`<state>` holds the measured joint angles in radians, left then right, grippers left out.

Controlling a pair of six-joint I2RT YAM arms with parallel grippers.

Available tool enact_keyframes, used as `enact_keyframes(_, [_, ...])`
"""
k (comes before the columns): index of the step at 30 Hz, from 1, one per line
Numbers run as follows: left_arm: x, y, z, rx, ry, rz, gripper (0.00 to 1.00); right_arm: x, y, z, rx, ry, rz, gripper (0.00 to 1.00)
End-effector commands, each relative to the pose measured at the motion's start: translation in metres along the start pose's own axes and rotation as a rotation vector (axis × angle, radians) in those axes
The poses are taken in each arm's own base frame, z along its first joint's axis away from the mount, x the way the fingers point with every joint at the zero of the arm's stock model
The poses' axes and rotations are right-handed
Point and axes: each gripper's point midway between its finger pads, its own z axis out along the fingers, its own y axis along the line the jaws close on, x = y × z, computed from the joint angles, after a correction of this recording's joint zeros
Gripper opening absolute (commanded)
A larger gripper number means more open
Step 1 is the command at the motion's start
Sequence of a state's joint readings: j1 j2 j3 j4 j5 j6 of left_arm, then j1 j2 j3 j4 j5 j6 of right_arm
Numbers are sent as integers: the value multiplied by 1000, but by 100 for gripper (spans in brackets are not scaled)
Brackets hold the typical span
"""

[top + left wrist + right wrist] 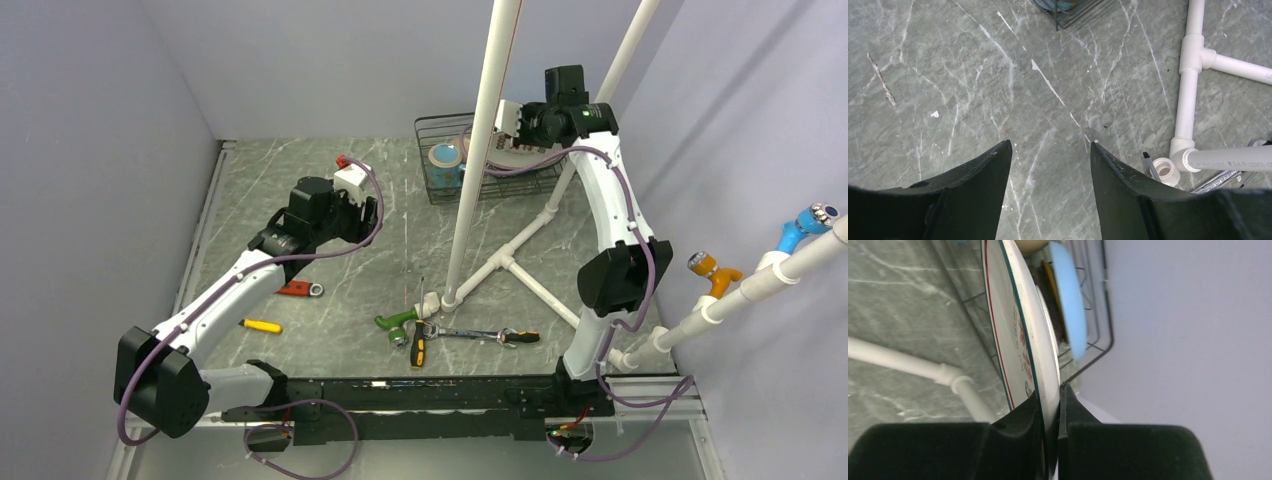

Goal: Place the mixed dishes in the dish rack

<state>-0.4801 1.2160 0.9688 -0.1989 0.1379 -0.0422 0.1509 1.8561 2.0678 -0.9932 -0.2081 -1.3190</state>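
White with a green rim, the patterned plate [1023, 325] is held on edge by the right gripper [1050, 392], whose jaws are shut tight on its rim. In the overhead view this is seen at the upper middle of the frame, at the dish rack [428, 165]. Inside the rack, the light-blue plate [1068, 300] is stood on edge at the right of the wrist view, and the teal mug [446, 158] is seen at the rack's left end. The left gripper [1050, 150] is held part open over the grey table [948, 75], and nothing is held by it. The step in hand is judged to be the putting of this plate into a slot. Next, the plate should be held upright, lowered between the wires beside the blue plate, and only then let go.
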Motion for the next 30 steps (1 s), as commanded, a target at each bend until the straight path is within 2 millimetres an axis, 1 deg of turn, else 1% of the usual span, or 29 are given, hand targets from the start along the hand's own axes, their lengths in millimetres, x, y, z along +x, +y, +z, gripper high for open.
enact_keyframes(1, [-10, -2, 0, 14, -37, -2, 64, -6, -55, -15, 188, -10, -77, 0])
enact_keyframes(4, [-9, -1, 0, 11, -38, 0, 64, -3, -55, -12, 190, -3, -74, 0])
enact_keyframes(8, [-8, -1, 1, 13, -35, -1, 64, 1, -53, -4, 196, 2, -84, 0])
enact_keyframes(13, [-8, -1, 1, 13, -35, 0, 64, 14, -44, 13, 191, 33, -140, 0])
enact_keyframes(20, [-8, -1, 2, 15, -32, 0, 63, 22, -28, 24, 174, 54, -236, 0])
enact_keyframes(25, [-7, -1, 3, 13, -30, 0, 64, 28, -23, 31, 155, 76, -278, 0])
enact_keyframes(30, [-6, 0, 2, 9, -29, 1, 63, 42, -16, 48, 121, 120, -304, 0])
